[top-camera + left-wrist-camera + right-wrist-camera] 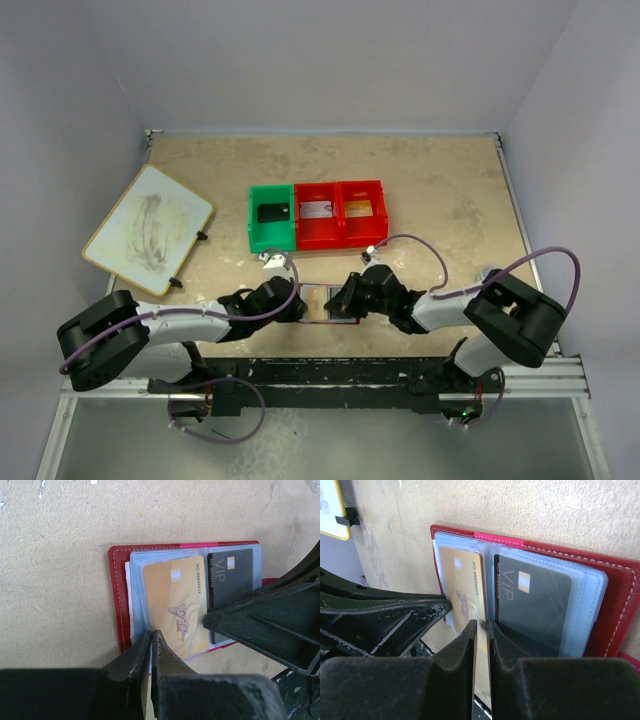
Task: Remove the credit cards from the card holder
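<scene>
Scuffed beige table [450, 190], pale walls [320, 60]; card holder [116, 590] sits under left gripper [150, 637], pressed together, and right gripper [481, 627], barely parted.

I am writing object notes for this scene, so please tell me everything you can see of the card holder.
The card holder is a thin dark-red wallet with pale stitching, lying open and flat on the beige table. Its clear bluish sleeves hold a gold card and a black card, both marked VIP. The shut left hand is over its left part and the right hand over its middle.
</scene>
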### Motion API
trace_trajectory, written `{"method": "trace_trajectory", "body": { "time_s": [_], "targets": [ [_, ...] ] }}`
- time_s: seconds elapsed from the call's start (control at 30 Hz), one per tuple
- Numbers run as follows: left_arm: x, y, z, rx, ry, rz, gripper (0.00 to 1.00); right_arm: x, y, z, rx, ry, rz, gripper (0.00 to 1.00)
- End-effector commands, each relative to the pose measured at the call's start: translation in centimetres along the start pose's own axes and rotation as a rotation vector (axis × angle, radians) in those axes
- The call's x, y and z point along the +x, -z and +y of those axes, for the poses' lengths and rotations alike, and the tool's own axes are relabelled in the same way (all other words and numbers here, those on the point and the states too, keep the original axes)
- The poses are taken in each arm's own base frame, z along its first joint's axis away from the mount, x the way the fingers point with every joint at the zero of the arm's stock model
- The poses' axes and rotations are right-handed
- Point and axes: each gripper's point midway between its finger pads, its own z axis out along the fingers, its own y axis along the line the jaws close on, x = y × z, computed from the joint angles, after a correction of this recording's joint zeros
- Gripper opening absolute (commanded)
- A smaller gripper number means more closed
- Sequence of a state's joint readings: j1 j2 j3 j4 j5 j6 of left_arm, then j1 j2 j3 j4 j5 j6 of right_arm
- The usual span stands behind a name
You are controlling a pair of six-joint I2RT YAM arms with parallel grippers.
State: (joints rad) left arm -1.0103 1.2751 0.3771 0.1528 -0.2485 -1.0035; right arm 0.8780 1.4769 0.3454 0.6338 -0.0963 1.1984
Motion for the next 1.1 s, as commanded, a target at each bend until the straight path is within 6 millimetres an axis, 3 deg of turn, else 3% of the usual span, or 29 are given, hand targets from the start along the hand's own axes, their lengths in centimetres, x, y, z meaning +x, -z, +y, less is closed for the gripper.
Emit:
{"method": "trace_trajectory", "body": {
  "time_s": [0.0, 0.13, 0.3, 0.6, 0.9, 0.93, 1.07],
  "targets": [
    [1.8, 0.1, 0.4, 0.005, -0.012, 0.065, 0.0, -0.4, -0.8, 2.1, -0.055, 0.039, 0.005, 0.18],
    [1.9, 0.1, 0.4, 0.006, -0.014, 0.07, 0.0, -0.5, -1.2, 2.0, -0.057, 0.045, -0.002, 0.18],
    [1.8, 0.1, 0.5, -0.001, -0.013, 0.067, 0.0, -0.4, -0.9, 2.0, -0.059, 0.034, 0.004, 0.0],
    [1.9, 0.2, 1.3, -0.041, -0.019, 0.065, 0.0, -1.7, 1.1, 1.8, -0.053, 0.003, -0.069, 0.0],
    [1.6, 0.2, 1.1, -0.044, -0.022, 0.061, 0.0, -1.9, 1.9, 0.5, -0.021, -0.014, -0.081, 0.0],
    [1.6, 0.2, 1.0, -0.041, -0.022, 0.061, 0.0, -1.9, 1.8, 0.5, -0.018, -0.012, -0.08, 0.01],
    [1.6, 0.2, 1.1, -0.042, -0.024, 0.063, 0.0, -1.7, 1.2, 1.1, -0.027, 0.032, -0.049, 0.22]
  ]
}}
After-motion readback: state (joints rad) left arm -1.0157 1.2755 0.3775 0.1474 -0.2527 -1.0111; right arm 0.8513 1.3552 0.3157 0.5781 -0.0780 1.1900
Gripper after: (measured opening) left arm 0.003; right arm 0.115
